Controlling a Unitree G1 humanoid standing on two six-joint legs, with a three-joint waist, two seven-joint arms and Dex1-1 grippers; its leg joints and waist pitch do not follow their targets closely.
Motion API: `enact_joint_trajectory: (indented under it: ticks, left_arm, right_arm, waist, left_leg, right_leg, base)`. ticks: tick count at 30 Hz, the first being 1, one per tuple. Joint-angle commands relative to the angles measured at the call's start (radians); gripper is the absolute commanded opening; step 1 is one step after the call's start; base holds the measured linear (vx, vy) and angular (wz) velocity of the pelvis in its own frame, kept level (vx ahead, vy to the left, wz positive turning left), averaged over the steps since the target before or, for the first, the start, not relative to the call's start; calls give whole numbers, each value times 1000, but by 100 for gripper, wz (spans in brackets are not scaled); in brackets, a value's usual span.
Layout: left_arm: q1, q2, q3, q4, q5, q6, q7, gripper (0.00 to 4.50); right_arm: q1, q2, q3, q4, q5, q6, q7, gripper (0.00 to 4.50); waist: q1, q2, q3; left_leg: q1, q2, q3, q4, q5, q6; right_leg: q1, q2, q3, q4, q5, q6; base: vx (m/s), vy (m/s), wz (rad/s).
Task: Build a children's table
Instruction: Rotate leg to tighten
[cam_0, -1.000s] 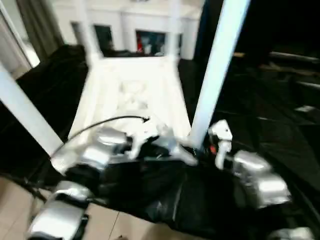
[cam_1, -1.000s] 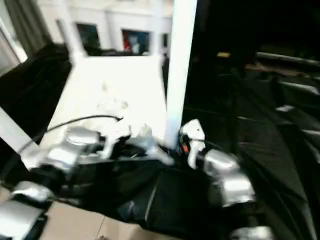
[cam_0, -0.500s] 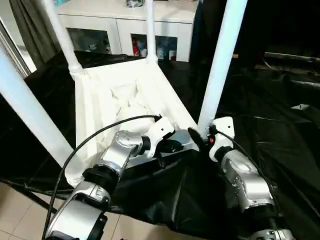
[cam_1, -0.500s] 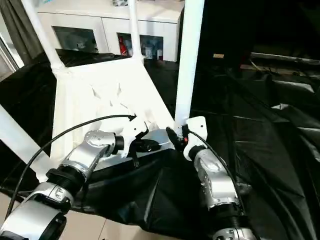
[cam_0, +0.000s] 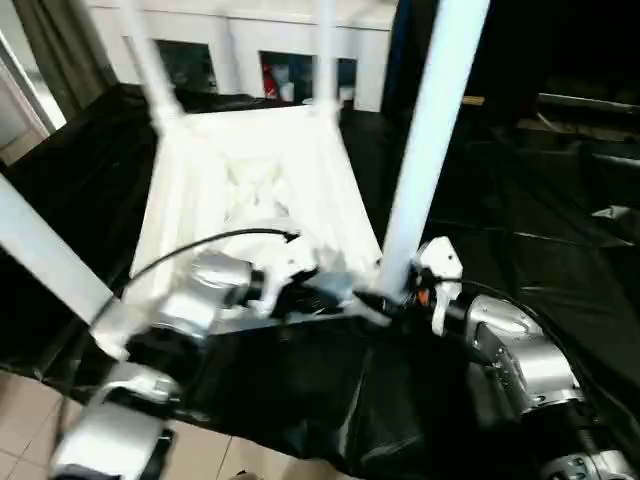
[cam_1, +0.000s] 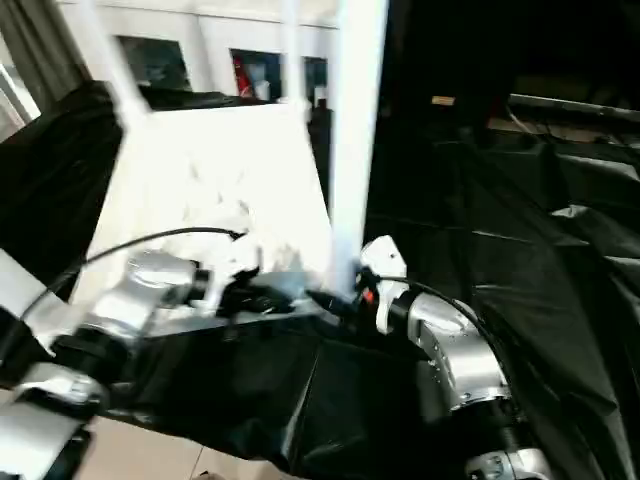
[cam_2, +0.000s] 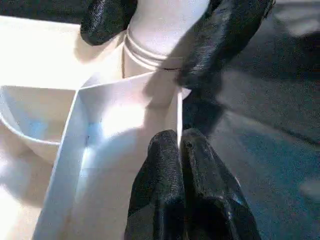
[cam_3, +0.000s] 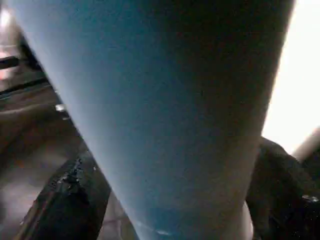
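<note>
Two tools meet: left tool pinching rim, right tool around leg.

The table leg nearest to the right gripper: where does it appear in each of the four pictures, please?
Left eye view: the table leg rises right of centre, from the near right corner to the top edge.
Right eye view: the same leg, at centre.
Left wrist view: its base at the top, in the corner socket.
Right wrist view: a close, broad column.
Shared landmark: the right gripper, with a finger on each side of the base.
</note>
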Motion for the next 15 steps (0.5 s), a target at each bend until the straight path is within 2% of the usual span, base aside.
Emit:
enact_joint_trajectory:
  ticks: [1,2,3,5,9,10,11,12,13,14,15]
  left_arm:
    - [27,2,-63,2,18,19,-62,0]
    - [27,2,-63,2,18,19,-62,0]
    - [27,7,-62,-1,15,23,-67,0]
    - [28,7,-60,-4,16,23,-69,0]
    - [31,8,-60,-8,13,24,-68,0]
    - [33,7,-58,-7,11,23,-62,0]
    - [35,6,-54,-7,5,24,-57,0]
    - [35,6,-54,-7,5,24,-57,0]
    - [39,0,-46,-5,-5,28,-49,0]
    - [38,-3,-43,-2,-6,27,-43,0]
    - [38,-18,-29,5,-10,19,-14,0]
  right_arm:
    - [3,-20,32,-23,29,21,76,358]
    - [3,-20,32,-23,29,21,76,358]
    - [5,-34,41,-28,33,24,102,358]
    - [5,-47,43,-29,30,26,117,345]
    - [2,-46,36,-23,34,27,118,316]
    - [2,-45,35,-21,35,27,117,291]
    - [2,-43,37,-21,36,28,115,291]
    - [2,-43,37,-21,36,28,115,285]
    - [4,-38,34,-23,34,28,98,273]
    - [4,-35,32,-22,34,29,91,273]
    - [3,-19,18,-4,29,34,41,267]
  waist:
    - [6,2,-46]
    - [9,0,-46]
    - [11,4,-45]
    - [12,2,-46]
    - [13,-1,-50]
    - [15,1,-52]
    - [15,10,-53]
    - [15,10,-53]
    - [14,2,-53]
    - [14,2,-52]
    - [15,-2,-52]
  left_leg:
    - [5,54,-18,-63,-113,99]
    - [7,55,-19,-64,-126,82]
    - [9,55,-17,-64,-130,76]
    - [8,53,-17,-64,-129,61]
    - [4,49,-17,-58,-80,76]
    - [2,48,-17,-56,-60,87]
    - [3,48,-18,-54,-57,88]
    - [3,48,-18,-54,-57,88]
    - [3,48,-18,-55,-58,92]
    - [2,48,-18,-55,-61,92]
    - [0,48,-18,-56,-64,92]
  right_leg:
    - [46,-70,39,-57,71,-307]
    - [47,-70,40,-57,52,-304]
    - [44,-70,41,-58,51,-305]
    - [47,-70,42,-56,65,-303]
    - [50,-70,41,-49,139,-305]
    - [51,-70,40,-46,168,-307]
    - [50,-71,40,-45,176,-308]
    - [50,-71,40,-45,176,-308]
    - [51,-70,39,-46,177,-308]
    - [52,-70,39,-46,171,-308]
    - [53,-71,39,-46,153,-306]
  base:
    - [0,0,0]
    - [0,0,0]
    - [0,0,0]
    - [0,0,0]
    - [0,0,0]
    - [0,0,0]
    - [0,0,0]
    - [0,0,0]
    - [0,0,0]
    - [0,0,0]
    - [0,0,0]
